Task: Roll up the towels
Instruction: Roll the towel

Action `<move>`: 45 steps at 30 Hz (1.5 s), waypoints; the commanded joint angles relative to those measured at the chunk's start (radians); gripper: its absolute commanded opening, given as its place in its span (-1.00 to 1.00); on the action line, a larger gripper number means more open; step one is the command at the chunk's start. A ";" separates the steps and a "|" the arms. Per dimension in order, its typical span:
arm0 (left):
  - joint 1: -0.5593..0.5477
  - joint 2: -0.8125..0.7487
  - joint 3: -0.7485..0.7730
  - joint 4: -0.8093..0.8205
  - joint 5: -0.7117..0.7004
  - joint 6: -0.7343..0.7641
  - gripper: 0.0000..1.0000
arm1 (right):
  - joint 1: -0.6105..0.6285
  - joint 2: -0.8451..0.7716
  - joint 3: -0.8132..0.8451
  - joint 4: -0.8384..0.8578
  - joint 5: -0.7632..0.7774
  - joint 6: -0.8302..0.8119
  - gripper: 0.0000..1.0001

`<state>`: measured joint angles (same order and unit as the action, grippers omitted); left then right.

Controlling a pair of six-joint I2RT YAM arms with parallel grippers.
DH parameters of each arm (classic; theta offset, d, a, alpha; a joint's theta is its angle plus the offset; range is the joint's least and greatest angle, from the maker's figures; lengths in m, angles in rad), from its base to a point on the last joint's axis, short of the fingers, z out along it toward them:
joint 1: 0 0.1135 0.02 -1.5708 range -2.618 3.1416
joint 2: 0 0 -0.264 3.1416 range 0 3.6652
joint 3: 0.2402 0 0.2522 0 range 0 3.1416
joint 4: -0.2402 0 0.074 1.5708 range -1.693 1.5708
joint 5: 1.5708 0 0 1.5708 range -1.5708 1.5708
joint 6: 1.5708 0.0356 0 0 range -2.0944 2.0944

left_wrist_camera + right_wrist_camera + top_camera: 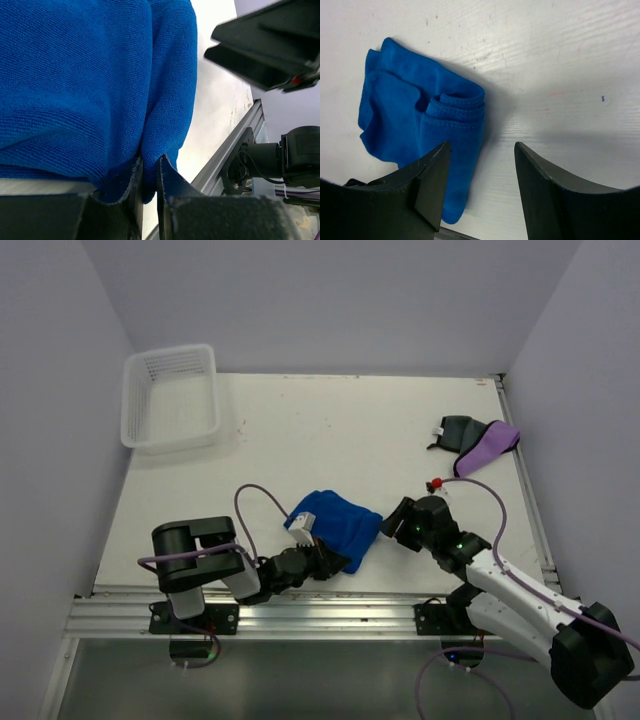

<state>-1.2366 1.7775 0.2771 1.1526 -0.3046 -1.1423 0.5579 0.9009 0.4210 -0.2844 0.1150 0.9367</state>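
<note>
My left pincer (149, 167) was pressed almost together on the near edge of the blue towel (335, 525), with a fold of cloth pinched between the fingers. The towel lay bunched on the table (330, 430), close to the front edge and between my two arms. In the right wrist view its end nearest my right arm curled over in a loose roll with the stitched hem showing. My right pincer (481, 147) stood spread and held nothing. It hung just beside that rolled end, one finger (432, 175) over the towel's edge and the other over bare table. The purple towel (490, 448) and the grey towel (455, 430) lay touching at the far right, well apart from both pincers. The basket (215, 390) sat at the far left corner.
</note>
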 commanded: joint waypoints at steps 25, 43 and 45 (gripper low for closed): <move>0.104 0.146 -0.096 0.176 0.249 -0.289 -1.00 | -0.001 -0.059 -0.344 0.597 -0.241 0.197 0.25; 0.112 0.119 -0.088 0.128 0.240 -0.309 -1.00 | 0.074 0.162 -0.349 0.809 -0.279 0.232 0.23; 0.114 0.120 -0.092 0.128 0.237 -0.309 -1.00 | 0.085 0.173 -0.349 0.826 -0.270 0.240 0.23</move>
<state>-1.1278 1.8977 0.2043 1.3624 -0.0738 -1.4525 0.6224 1.0531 0.0673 0.4759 -0.1493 1.1603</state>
